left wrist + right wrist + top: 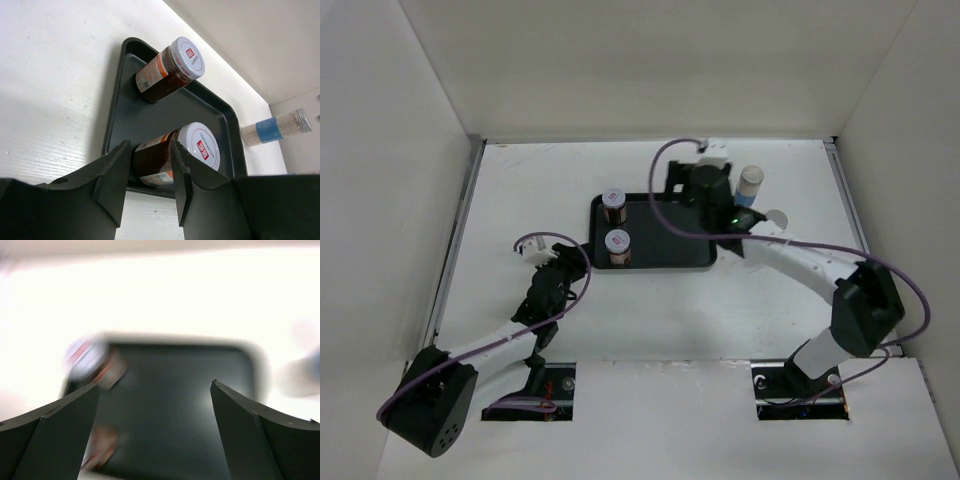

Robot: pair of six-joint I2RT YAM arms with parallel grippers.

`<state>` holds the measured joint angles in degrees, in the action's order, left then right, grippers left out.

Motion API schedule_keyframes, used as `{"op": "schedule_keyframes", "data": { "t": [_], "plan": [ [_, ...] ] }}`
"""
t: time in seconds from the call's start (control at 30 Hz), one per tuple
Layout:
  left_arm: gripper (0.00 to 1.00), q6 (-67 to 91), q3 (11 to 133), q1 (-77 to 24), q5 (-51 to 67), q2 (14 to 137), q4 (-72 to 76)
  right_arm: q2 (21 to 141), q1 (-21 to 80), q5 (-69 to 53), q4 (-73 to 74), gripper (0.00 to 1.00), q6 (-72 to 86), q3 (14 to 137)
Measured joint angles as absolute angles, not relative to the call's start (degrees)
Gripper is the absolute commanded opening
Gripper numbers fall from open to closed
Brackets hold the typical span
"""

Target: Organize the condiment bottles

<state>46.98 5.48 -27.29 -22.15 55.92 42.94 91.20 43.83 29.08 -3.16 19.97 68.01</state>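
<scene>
Two short dark-brown condiment bottles with red-marked white lids stand on the left half of the black tray (670, 240), one at the far side (613, 205) and one at the near side (618, 248). A taller pale bottle with a blue band (750, 183) stands on the table just right of the tray. My left gripper (563, 260) is above the table off the tray's near-left corner, apart from the near brown bottle (165, 157). Its jaws stand a narrow gap apart and hold nothing. My right gripper (698, 190) hovers over the tray's far right part, wide open and empty (154, 385).
A pale round top (776, 218) shows beside the right forearm, right of the tray; I cannot tell what it is. White walls close in the table at the left, back and right. The right wrist view is blurred.
</scene>
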Motion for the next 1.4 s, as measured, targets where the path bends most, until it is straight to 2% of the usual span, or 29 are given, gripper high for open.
{"op": "schedule_keyframes", "data": {
  "t": [0.13,0.23,0.53,0.6,0.73,0.8,1.07,1.23,1.4],
  "plan": [
    [0.36,47.0,5.5,-27.4,-22.0,56.6,42.9,87.3,29.3,31.8,-3.8,1.00,17.5,67.8],
    [0.36,47.1,5.5,-27.4,-22.0,56.9,42.9,88.6,23.0,33.8,-2.7,1.00,15.3,67.9],
    [0.37,47.2,5.5,-27.6,-21.9,58.1,43.1,101.5,16.4,31.1,4.3,1.00,12.5,75.1],
    [0.37,47.2,5.5,-27.6,-21.9,58.4,43.2,103.3,15.7,30.5,5.1,0.92,12.4,76.6],
    [0.37,47.2,5.5,-27.6,-21.8,58.7,43.2,105.0,15.3,29.5,5.7,0.64,12.1,78.5],
    [0.37,47.2,5.5,-27.6,-21.8,58.7,43.1,104.9,15.1,29.1,5.7,0.55,12.5,78.6],
    [0.37,47.2,5.5,-27.6,-21.8,59.2,43.3,98.8,17.5,29.8,6.0,0.54,10.7,76.3],
    [0.37,47.2,5.5,-27.6,-21.7,59.8,43.2,94.4,26.0,30.9,2.9,0.55,9.2,76.4],
    [0.37,47.2,5.5,-27.5,-21.4,59.8,43.2,97.6,34.9,29.6,-0.1,0.55,9.3,78.1]
  ]
}}
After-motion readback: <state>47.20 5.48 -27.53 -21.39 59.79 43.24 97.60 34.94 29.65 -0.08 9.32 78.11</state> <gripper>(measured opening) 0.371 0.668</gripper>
